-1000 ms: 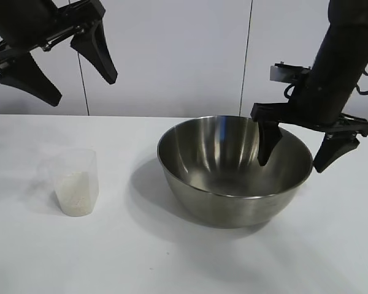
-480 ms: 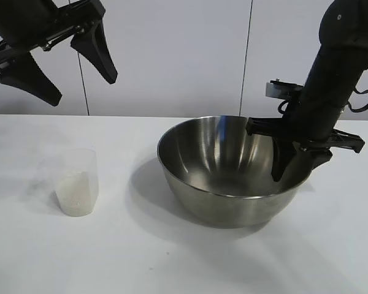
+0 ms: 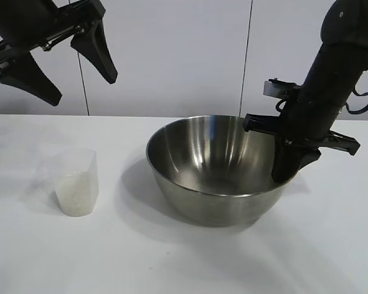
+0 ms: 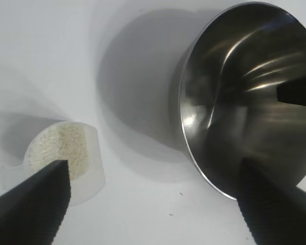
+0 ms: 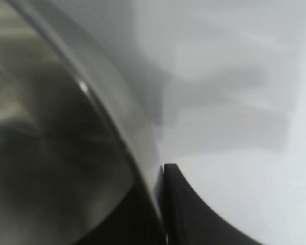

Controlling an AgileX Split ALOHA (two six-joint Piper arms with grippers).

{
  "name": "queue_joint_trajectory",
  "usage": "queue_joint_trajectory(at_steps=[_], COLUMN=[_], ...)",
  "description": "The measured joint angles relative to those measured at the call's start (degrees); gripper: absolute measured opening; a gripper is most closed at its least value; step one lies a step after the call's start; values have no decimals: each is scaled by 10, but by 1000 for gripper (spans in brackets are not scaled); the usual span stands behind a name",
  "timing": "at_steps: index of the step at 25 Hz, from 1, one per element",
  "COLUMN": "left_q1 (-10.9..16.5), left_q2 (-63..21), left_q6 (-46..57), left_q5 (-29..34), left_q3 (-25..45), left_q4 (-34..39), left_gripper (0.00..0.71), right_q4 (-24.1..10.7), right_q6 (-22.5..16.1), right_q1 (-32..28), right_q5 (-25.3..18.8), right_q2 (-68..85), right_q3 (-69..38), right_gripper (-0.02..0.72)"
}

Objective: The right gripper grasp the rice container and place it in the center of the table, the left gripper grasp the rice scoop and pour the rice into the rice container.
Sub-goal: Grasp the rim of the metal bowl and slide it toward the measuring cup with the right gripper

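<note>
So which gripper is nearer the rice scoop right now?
Left. The left gripper hangs open above the rice scoop; the right gripper is across the table, shut on the rice container rim.

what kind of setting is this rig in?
Probably a lab test bench, not a kitchen: a plain white table, bare pale wall panels behind, and only a steel bowl and a plastic cup of rice as props.

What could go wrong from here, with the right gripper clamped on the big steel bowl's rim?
The right gripper pinches only the thin rim of the large shiny stainless-steel bowl; on smooth steel that hold may slip or tip the bowl.

The small clear plastic cup of white rice stands toward the left of the white table; pushed too far that way, the bowl could knock it.
</note>
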State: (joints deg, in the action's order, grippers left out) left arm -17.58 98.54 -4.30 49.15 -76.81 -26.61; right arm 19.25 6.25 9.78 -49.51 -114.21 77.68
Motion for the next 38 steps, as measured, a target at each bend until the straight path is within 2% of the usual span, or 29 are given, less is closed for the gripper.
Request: queue_joint_trajectory(at_steps=[13, 18, 26, 28, 30, 32, 33, 35, 38], left_q1=[0, 0, 0, 0, 0, 0, 0, 0, 0], left_q2=[0, 0, 0, 0, 0, 0, 0, 0, -1], left_q6=[0, -5, -12, -23, -32, -34, -37, -51, -76], left_q5=[-12, -12, -13, -15, -19, -21, -23, -27, -42], left_q3=[0, 0, 0, 0, 0, 0, 0, 0, 0], left_q4=[0, 0, 0, 0, 0, 0, 0, 0, 0], left_gripper=[636, 636, 636, 636, 636, 636, 636, 636, 636], right_q4=[-1, 4, 7, 5, -3, -10, -14, -23, -39], right_q6=[3, 3, 3, 3, 3, 3, 3, -2, -13], right_q1=[67, 72, 72, 72, 72, 72, 72, 72, 69], right_q5=[16, 30, 27, 17, 3, -15, -23, -44, -57], right_q2=[-16, -28, -38, -38, -38, -38, -38, -38, -30], right_q3=[-3, -3, 1, 9, 19, 34, 41, 62, 86], right_gripper=[11, 10, 28, 117, 279, 475, 530, 594, 622])
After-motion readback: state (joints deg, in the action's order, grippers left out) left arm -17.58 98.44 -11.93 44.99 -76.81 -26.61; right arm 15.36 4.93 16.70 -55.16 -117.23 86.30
